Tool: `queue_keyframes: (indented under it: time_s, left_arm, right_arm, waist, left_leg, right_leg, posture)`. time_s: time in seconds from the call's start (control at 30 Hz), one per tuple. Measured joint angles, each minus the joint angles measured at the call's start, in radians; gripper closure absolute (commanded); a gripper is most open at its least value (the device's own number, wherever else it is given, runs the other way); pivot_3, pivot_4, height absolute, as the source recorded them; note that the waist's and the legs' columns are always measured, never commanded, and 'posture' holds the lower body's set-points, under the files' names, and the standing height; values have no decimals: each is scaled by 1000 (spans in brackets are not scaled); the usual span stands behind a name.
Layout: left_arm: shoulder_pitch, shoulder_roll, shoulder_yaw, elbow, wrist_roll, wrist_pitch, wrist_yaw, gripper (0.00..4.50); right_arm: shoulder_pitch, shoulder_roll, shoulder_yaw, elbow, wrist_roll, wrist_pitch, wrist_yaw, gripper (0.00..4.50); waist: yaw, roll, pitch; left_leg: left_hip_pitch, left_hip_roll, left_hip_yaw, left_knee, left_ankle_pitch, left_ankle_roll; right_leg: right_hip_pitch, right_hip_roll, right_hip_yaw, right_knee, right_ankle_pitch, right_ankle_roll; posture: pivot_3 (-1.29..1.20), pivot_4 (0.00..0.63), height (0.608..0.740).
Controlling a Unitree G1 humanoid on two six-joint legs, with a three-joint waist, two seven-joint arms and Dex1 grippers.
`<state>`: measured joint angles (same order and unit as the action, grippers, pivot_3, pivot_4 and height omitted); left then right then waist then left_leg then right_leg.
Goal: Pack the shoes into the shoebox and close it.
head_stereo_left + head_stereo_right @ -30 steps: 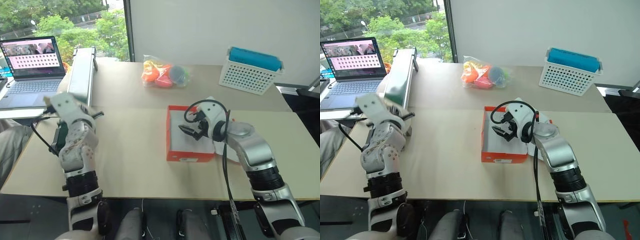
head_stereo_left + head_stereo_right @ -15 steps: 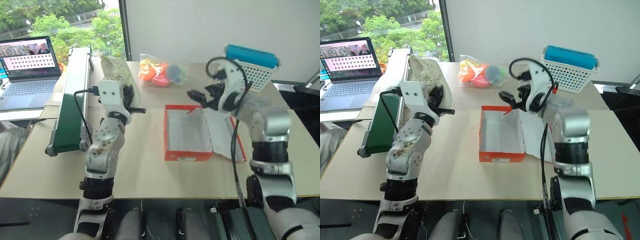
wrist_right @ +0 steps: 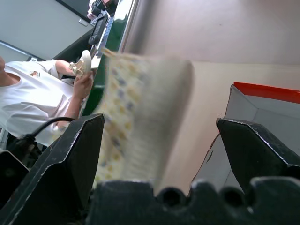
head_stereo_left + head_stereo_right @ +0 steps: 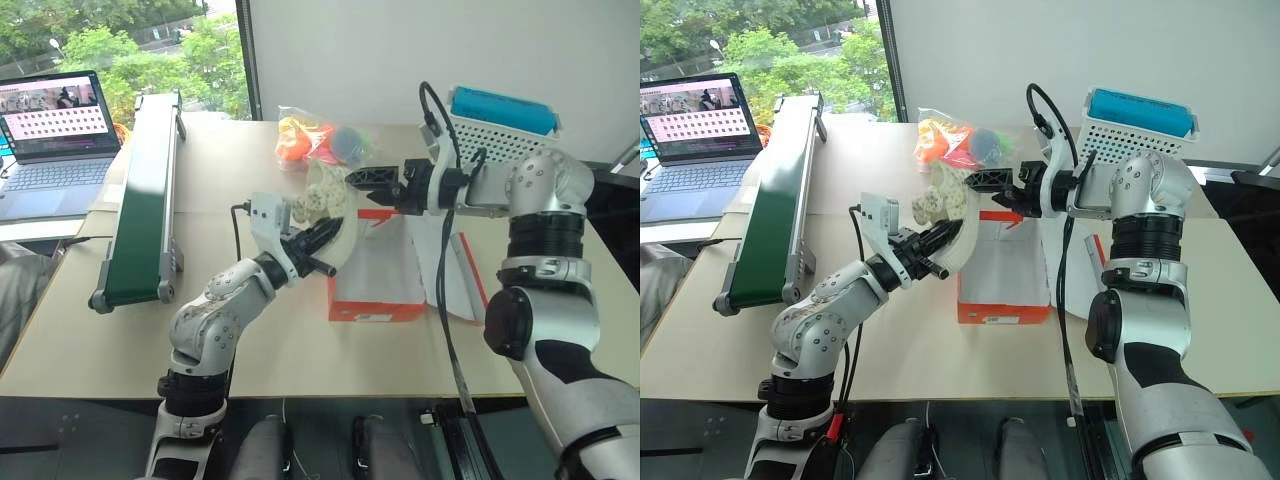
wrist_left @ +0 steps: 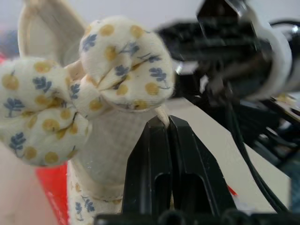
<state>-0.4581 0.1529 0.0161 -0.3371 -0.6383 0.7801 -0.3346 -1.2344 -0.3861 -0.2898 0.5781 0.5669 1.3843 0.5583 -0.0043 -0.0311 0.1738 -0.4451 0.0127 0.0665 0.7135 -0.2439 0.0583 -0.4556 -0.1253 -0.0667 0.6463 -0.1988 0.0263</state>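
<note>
A cream shoe (image 4: 325,195) with a flowered bow hangs above the left rim of the orange-red shoebox (image 4: 372,305), toe up. My left gripper (image 4: 318,238) is shut on its edge near the bow, and in the left wrist view the black fingers (image 5: 154,154) pinch the fabric of the shoe (image 5: 108,79). My right gripper (image 4: 362,181) stands open over the box's far end and points at the shoe. In the right wrist view the shoe (image 3: 140,108) lies between the spread fingers (image 3: 70,154). The box's lid (image 4: 470,285) lies open to the right.
A green conveyor (image 4: 140,190) runs along the table's left side, with a laptop (image 4: 55,130) beyond it. A bag of colourful balls (image 4: 315,140) and a white perforated basket (image 4: 495,135) stand at the back. A person (image 3: 33,98) holds another pale shoe (image 3: 83,63).
My left arm swung right with the shoe, from beside the conveyor to the box's left rim. My right gripper rose out of the box and turned to point at the shoe.
</note>
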Motion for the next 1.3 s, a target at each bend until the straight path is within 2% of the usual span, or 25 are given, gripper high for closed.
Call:
queue_keyframes:
  time_s: [0.3,0.4,0.67,0.8,1.0,1.13,1.2,1.3]
  left_arm:
    - [0,0,-16,-18,-9,2,3,4468]
    - [0,3,-19,-19,-8,2,5,4500]
    - [0,21,-36,-21,16,-1,10,4500]
    - [0,50,-64,-24,63,-8,13,4500]
    - [2,59,-81,-20,131,-56,23,2697]
    - [2,75,-81,-21,163,-75,27,2697]
    - [4,96,-76,-33,180,-89,28,2697]
    - [17,110,-59,-46,195,-101,30,2697]
  right_arm:
    - [7,108,-34,-5,14,22,-64,0]
    - [24,131,-80,-4,25,20,-103,668]
    - [30,145,-111,-44,35,17,-157,3369]
    - [45,169,-119,-79,35,20,-203,3369]
    - [72,206,-168,-139,44,22,-279,3397]
    - [89,193,-174,-163,16,-32,-347,3397]
    - [105,119,-129,-143,-50,-98,-377,3397]
    - [106,22,-126,-96,-99,-141,-391,3397]
  waist:
    - [-5,0,0]
    - [-5,0,0]
    - [-8,0,0]
    - [-8,0,0]
    - [-8,0,0]
    - [-5,0,0]
    - [2,0,0]
    - [2,1,0]
  left_leg:
    - [0,0,0,0,0,0]
    - [0,0,0,0,0,0]
    - [0,0,0,0,0,0]
    - [0,0,0,0,0,-1]
    - [0,0,0,0,0,-1]
    - [0,0,0,0,0,-1]
    - [0,-1,0,0,0,-1]
    - [-1,-1,0,0,0,0]
  right_leg:
    - [0,0,0,0,0,0]
    - [0,0,0,0,0,0]
    - [0,0,0,0,0,0]
    - [0,0,0,1,0,0]
    - [0,0,1,1,0,0]
    - [0,0,1,1,0,0]
    - [0,0,1,0,0,0]
    - [0,0,1,0,0,0]
  posture:
    - [0,150,699]
    - [0,150,699]
    - [0,150,699]
    - [0,150,699]
    - [0,150,699]
    - [0,150,699]
    - [0,150,699]
    - [0,150,699]
